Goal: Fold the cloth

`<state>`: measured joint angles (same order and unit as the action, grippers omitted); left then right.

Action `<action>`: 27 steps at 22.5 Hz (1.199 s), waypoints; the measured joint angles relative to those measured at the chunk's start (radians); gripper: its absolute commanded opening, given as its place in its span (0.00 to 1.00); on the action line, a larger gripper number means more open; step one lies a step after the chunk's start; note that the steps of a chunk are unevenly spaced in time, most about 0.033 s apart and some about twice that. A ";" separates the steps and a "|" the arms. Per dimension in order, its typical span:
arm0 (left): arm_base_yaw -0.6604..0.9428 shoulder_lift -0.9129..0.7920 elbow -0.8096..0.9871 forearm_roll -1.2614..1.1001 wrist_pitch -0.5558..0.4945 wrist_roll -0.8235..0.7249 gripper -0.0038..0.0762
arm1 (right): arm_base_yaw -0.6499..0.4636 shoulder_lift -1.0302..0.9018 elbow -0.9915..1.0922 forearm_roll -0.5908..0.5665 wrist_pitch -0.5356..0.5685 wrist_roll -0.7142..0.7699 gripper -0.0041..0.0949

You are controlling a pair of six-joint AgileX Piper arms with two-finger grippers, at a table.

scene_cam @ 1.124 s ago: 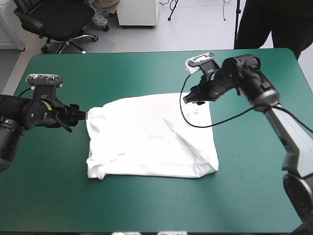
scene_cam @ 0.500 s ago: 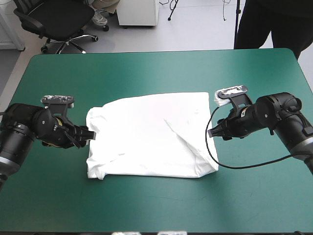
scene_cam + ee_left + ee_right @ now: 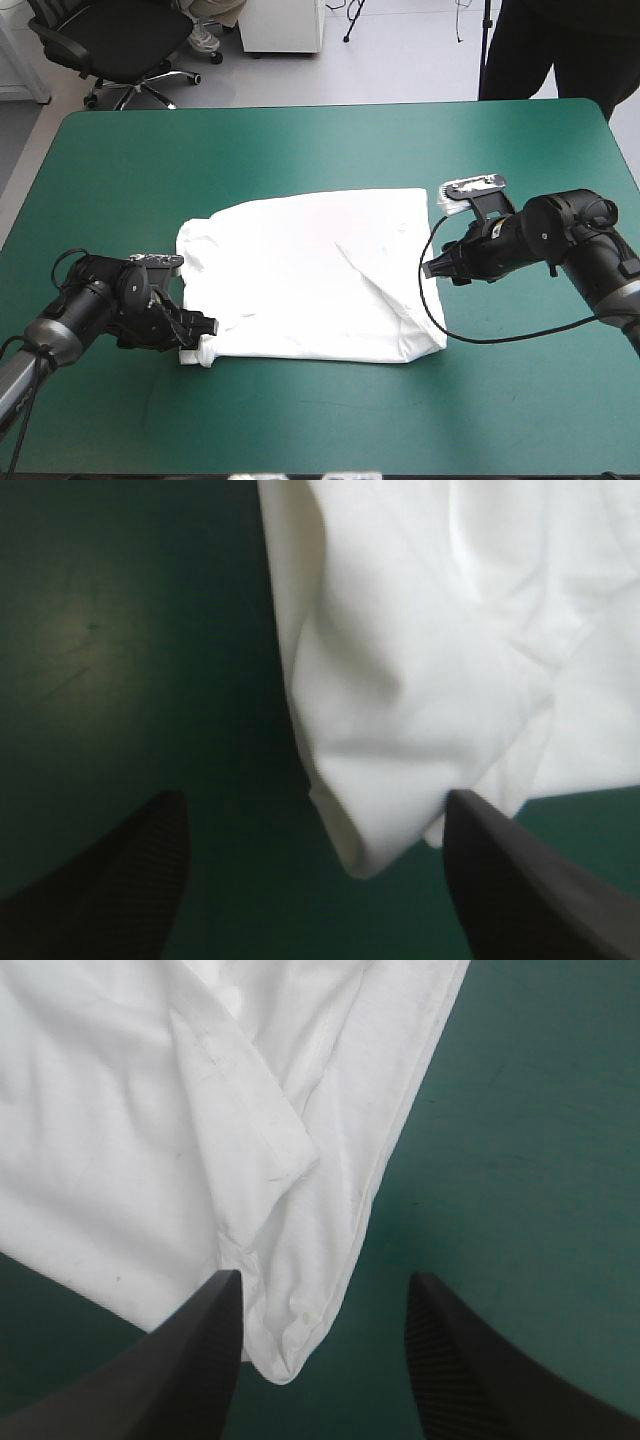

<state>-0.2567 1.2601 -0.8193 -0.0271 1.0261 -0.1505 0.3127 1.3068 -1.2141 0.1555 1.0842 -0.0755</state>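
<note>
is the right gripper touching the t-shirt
No. In the right wrist view the right gripper hovers open well above the T-shirt; one finger overlaps its edge, but does not touch it.

High view: left gripper (image 3: 205, 332) low at near-left corner of T-shirt (image 3: 310, 275); corner tip partly hidden behind black fingers (image 3: 198, 325), contact too small to tell. Both left arm (image 3: 60, 330) and right arm (image 3: 590, 250) cut off at frame edges. Gap of right gripper (image 3: 430, 268) unreadable here (wrist view shows it apart).

Left wrist view: T-shirt soft-focus, folds blurred, cloth running out of frame ahead of gripper; finger bases cropped.

Right wrist view: T-shirt likewise cropped, only one corner whole; layers beneath fold hidden.
</note>
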 measured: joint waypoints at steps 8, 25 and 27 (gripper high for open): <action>0.000 0.146 0.026 -0.012 -0.080 0.015 0.53 | 0.000 0.000 0.002 0.001 0.000 0.004 0.52; -0.005 0.175 0.038 -0.102 -0.105 0.055 0.03 | 0.239 -0.006 0.146 -0.100 0.035 0.170 0.67; -0.005 0.175 0.038 -0.102 -0.105 0.055 0.03 | 0.239 0.000 0.185 -0.119 0.001 0.196 0.67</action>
<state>-0.2621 1.4347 -0.7811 -0.1287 0.9209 -0.0955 0.5519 1.3071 -1.0295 0.0369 1.0855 0.1200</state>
